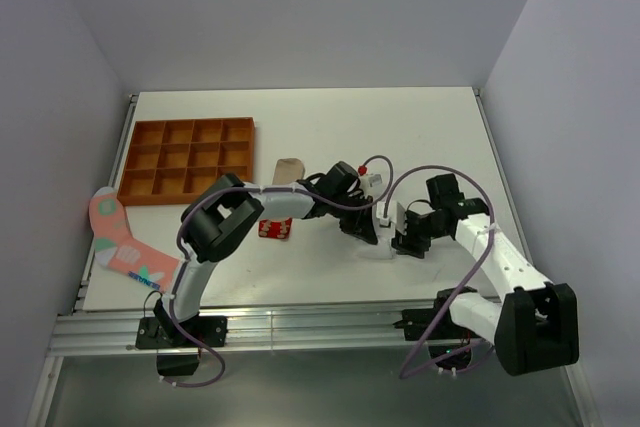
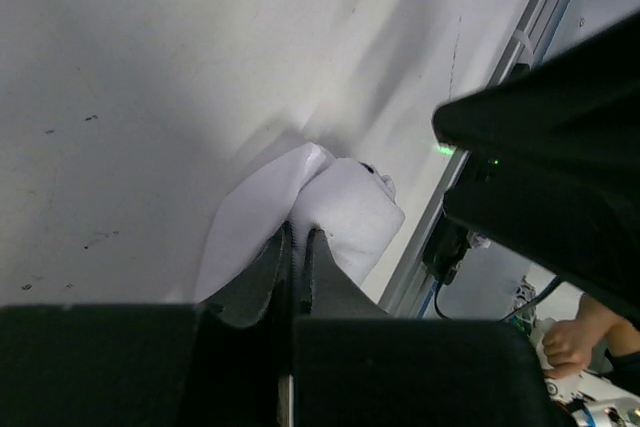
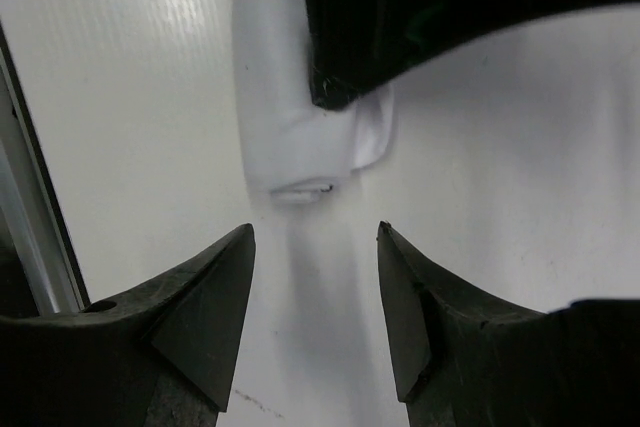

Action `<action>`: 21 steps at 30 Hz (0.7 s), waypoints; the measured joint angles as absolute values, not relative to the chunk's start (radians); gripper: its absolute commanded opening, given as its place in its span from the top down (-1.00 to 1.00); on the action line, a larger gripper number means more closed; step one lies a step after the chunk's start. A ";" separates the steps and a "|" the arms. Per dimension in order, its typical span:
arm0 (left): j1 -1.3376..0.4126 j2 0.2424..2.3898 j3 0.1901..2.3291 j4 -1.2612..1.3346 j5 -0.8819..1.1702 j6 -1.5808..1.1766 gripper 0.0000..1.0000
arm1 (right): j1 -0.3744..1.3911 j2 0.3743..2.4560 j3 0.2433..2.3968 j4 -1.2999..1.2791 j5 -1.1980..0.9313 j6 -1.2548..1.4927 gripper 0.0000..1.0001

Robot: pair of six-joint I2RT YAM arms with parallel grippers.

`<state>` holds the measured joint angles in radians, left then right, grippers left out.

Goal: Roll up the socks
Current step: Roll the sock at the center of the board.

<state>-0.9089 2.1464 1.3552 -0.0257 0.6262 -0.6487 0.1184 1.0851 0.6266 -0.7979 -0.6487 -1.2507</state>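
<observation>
Left wrist view: the white sock (image 2: pixel 345 212) is pinched by the closed left gripper (image 2: pixel 297 239) on the table (image 2: pixel 150 67), at eight o'clock of the open, empty right gripper (image 3: pixel 315 237), so the roll should be wound tight and the loose end pinned.

Right wrist view: the left gripper (image 3: pixel 340 77) sits over the far end of the white sock (image 3: pixel 285 137), so that bit's hidden. In the left wrist view its own jaws cover the sock's near part, and from above the red sock (image 1: pixel 275 229) is half behind the left arm (image 1: pixel 250 205).
</observation>
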 measured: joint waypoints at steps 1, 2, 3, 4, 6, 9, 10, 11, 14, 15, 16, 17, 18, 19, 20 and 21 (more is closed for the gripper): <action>-0.907 2.151 1.362 -0.037 0.633 -0.649 0.99 | 0.135 1.072 0.624 -0.797 -0.649 -1.251 -0.20; -0.906 2.156 1.372 -0.053 0.642 -0.649 0.99 | 0.154 1.056 0.620 -0.793 -0.648 -1.250 -0.20; -0.904 2.161 1.382 -0.067 0.650 -0.649 0.99 | 0.171 1.043 0.617 -0.791 -0.648 -1.247 -0.21; -0.903 2.165 1.388 -0.078 0.657 -0.649 0.99 | 0.186 1.033 0.614 -0.786 -0.648 -1.246 -0.21; -0.900 2.173 1.401 -0.100 0.673 -0.650 0.99 | 0.219 1.017 0.606 -0.778 -0.646 -1.241 -0.21; -0.896 2.183 1.416 -0.130 0.695 -0.652 0.99 | 0.264 1.014 0.587 -0.763 -0.635 -1.226 -0.21; -0.894 2.188 1.422 -0.141 0.704 -0.652 0.99 | 0.279 1.014 0.579 -0.757 -0.630 -1.221 -0.21; -0.892 2.192 1.428 -0.148 0.712 -0.652 0.99 | 0.296 1.014 0.570 -0.750 -0.623 -1.216 -0.20; -0.888 2.204 1.443 -0.172 0.730 -0.653 0.99 | 0.334 1.018 0.550 -0.728 -0.603 -1.201 -0.20; -0.887 2.207 1.448 -0.178 0.737 -0.653 0.99 | 0.345 1.020 0.546 -0.721 -0.594 -1.196 -0.20; -0.886 2.210 1.450 -0.183 0.742 -0.653 0.99 | 0.354 1.021 0.543 -0.712 -0.588 -1.191 -0.20; -0.884 2.212 1.452 -0.190 0.748 -0.653 0.99 | 0.363 1.022 0.540 -0.700 -0.581 -1.185 -0.19; -0.884 2.214 1.454 -0.195 0.753 -0.654 0.99 | 0.370 1.023 0.537 -0.686 -0.575 -1.179 -0.19; -0.883 2.216 1.456 -0.201 0.759 -0.655 0.99 | 0.379 1.024 0.534 -0.672 -0.564 -1.171 -0.19; -0.882 2.218 1.458 -0.206 0.765 -0.656 0.99 | 0.386 1.025 0.533 -0.665 -0.559 -1.167 -0.19; -0.881 2.221 1.460 -0.211 0.770 -0.656 0.99 | 0.396 1.028 0.531 -0.652 -0.549 -1.163 -0.18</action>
<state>-0.8810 2.2208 1.4601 -0.2111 0.7700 -0.6563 0.3958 1.0279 0.5308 -0.6521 -0.5488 -1.1625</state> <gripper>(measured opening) 0.043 0.597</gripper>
